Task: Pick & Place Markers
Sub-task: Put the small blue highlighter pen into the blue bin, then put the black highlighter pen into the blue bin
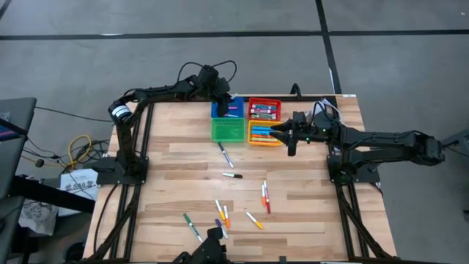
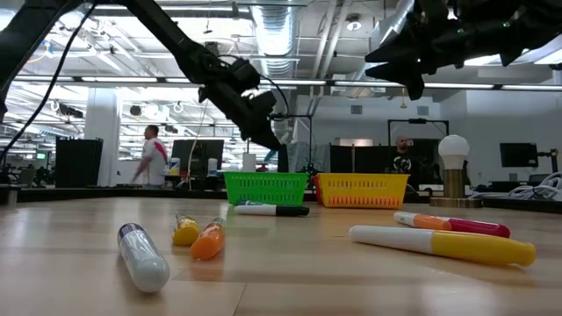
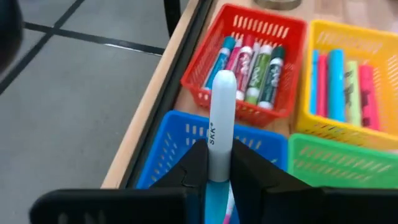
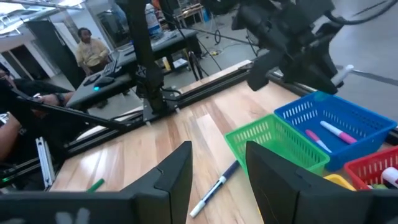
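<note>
Left pincer (image 3: pixel 217 171) pinching a white-barrelled, blue-ended marker (image 3: pixel 221 124) above the blue plastic bin (image 3: pixel 180 140); right pincer (image 4: pixel 217 171) spread, empty, at the bin's three o'clock

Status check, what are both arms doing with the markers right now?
Left gripper shut on marker, above blue bin. Right gripper open, empty, over yellow bin. Nothing blocking.

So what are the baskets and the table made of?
The baskets, like the red one, look like glossy moulded plastic: bright colour, slotted walls. The table looks like pale wood with a smooth finish: plank seams and grain show.
</note>
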### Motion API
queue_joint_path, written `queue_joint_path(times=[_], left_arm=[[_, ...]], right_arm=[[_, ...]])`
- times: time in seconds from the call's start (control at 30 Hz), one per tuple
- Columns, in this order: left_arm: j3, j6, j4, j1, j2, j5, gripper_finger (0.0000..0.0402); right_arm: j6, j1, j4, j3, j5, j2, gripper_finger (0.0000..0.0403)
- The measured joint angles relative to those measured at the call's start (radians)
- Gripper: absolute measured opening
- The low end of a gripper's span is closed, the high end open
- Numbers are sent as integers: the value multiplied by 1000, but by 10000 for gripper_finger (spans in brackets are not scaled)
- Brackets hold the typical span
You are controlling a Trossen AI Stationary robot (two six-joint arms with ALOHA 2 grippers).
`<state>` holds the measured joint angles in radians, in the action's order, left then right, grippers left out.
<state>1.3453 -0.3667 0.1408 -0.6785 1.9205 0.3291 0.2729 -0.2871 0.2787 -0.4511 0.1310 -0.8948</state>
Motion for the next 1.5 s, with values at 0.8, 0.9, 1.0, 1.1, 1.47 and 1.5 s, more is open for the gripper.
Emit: queue_joint_path(times=[0.8,0.9,1.0,1.1,1.47,1.5], left_arm=[[-1,12,-9,3,98,-14,75],[-2,35,-5,3,79,-14,75],[-2,83,-5,6,19,-14,76],[-2,135,-3,21,-68,-13,76],[-116,258,9,267,-396,-10,76],[-137,261,9,303,-419,-13,76]], right_arm=[[15,10,4,0,21,0,139],[15,10,4,0,21,0,137],[11,10,7,-1,21,0,136],[7,10,8,-1,20,0,135],[7,10,8,-2,21,0,136],[6,10,8,-2,21,0,137]])
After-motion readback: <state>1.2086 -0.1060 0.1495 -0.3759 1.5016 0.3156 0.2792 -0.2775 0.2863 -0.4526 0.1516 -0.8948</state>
